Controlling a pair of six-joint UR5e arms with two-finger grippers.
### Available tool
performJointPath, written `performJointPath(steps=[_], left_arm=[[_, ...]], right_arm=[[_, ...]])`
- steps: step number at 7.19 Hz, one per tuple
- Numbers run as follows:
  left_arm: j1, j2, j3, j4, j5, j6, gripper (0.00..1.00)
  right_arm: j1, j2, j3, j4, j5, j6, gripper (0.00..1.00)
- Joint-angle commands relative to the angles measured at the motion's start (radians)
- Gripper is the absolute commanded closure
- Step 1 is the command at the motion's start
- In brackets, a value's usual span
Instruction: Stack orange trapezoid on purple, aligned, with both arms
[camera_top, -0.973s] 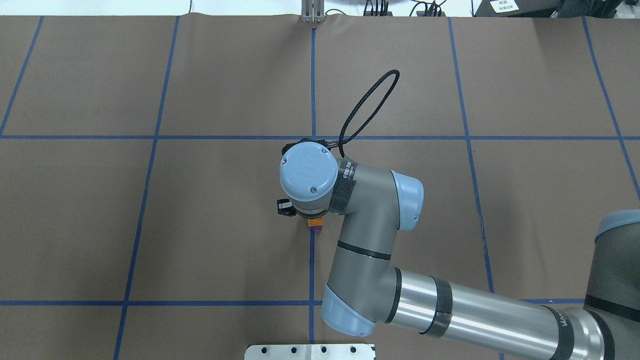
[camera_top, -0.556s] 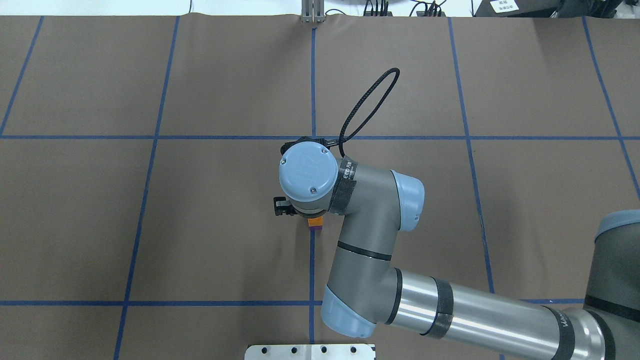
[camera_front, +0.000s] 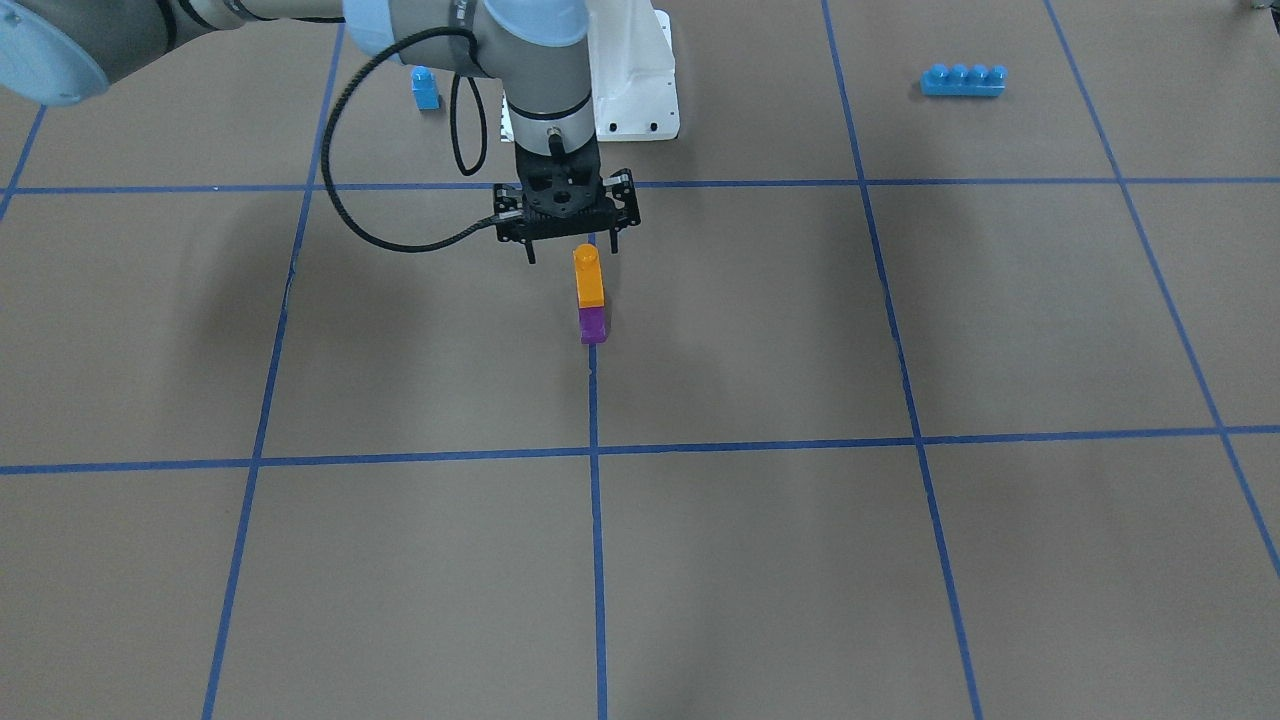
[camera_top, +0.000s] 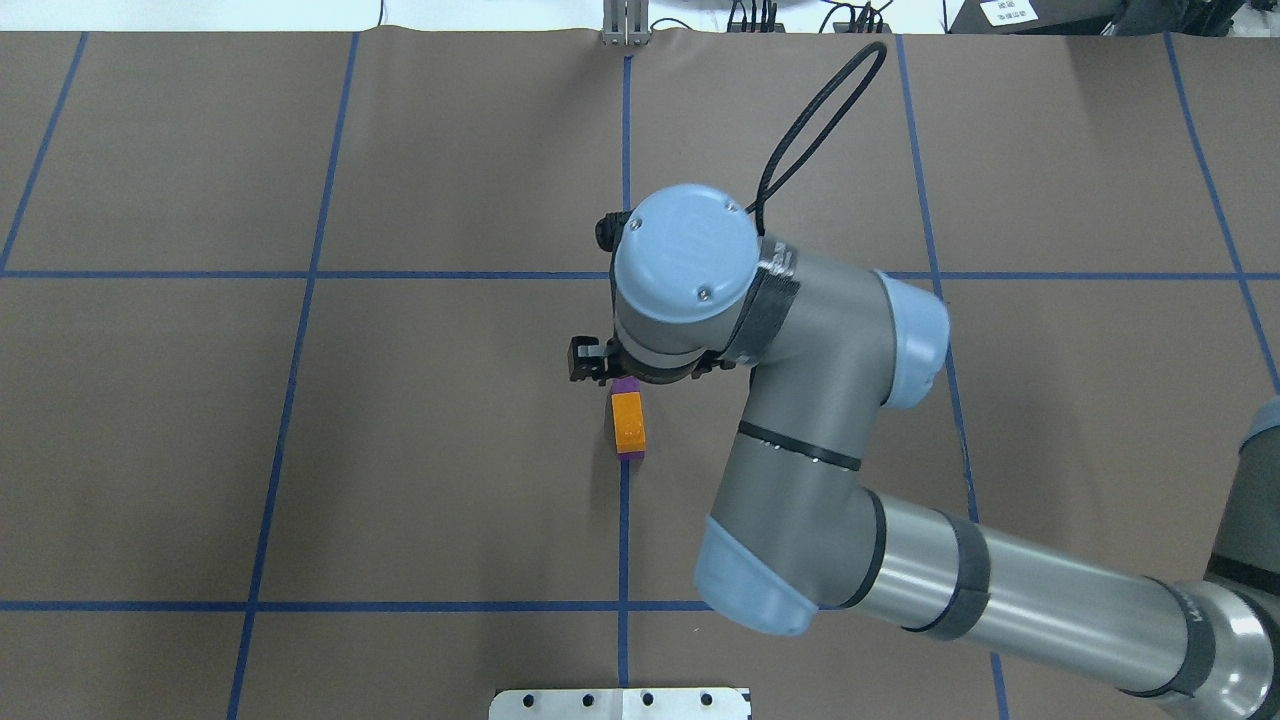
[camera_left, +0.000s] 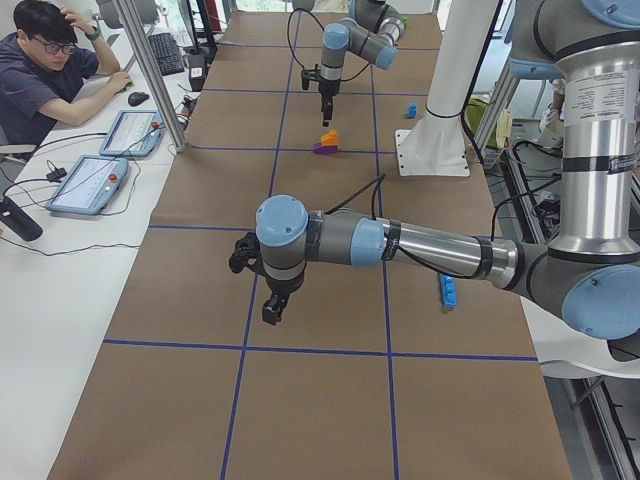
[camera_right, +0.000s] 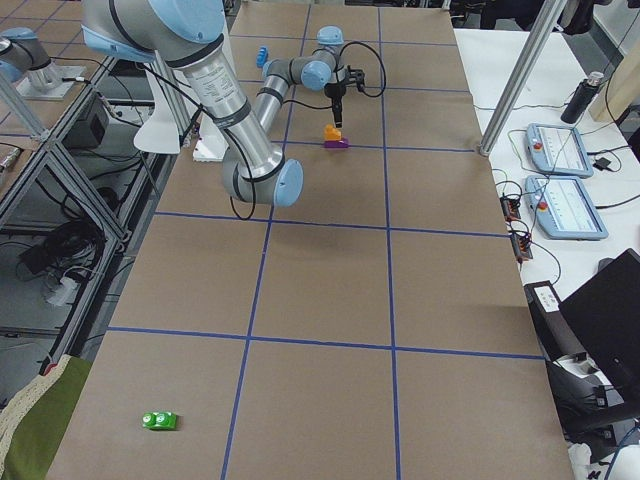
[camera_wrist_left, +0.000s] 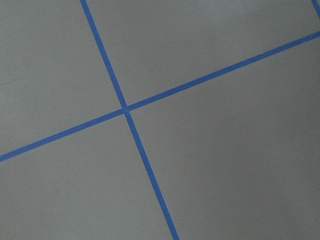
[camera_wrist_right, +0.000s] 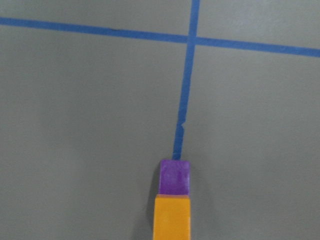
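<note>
Orange trapezoid (camera_front: 588, 280): sits on the purple (camera_front: 592, 325) with its stud up; the front view shows their edges in line.
Purple: stands on the table (camera_front: 900, 560) partway along a blue tape line (camera_front: 596, 400).
Right pincer (camera_front: 570, 252): spread wide and empty, hovering just above the orange trapezoid.
Left pincer (camera_left: 270, 310): well apart from both bricks, over bare table; its fingers are wide apart.

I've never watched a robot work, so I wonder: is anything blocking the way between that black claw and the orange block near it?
Nothing visible does. The right gripper hangs just above the orange trapezoid with its jaws open, apart from it, only air between. The orange trapezoid already sits on the purple.
</note>
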Motion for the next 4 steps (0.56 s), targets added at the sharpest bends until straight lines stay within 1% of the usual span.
performJointPath(steps=[1, 2, 3, 4], left_arm=[[-0.001, 0.022, 0.008, 0.0, 0.001, -0.004, 0.0], [-0.004, 0.029, 0.014, -0.001, 0.009, 0.002, 0.0], [-0.034, 0.033, 0.008, -0.007, 0.01, -0.005, 0.0], [-0.072, 0.081, 0.002, -0.006, 0.014, -0.002, 0.0]], right_arm=[[0.166, -0.07, 0.136, -0.092, 0.135, -0.135, 0.0], [0.246, -0.096, 0.138, -0.092, 0.217, -0.203, 0.0], [0.309, -0.136, 0.142, -0.092, 0.24, -0.287, 0.0], [0.386, -0.188, 0.142, -0.092, 0.266, -0.405, 0.0]])
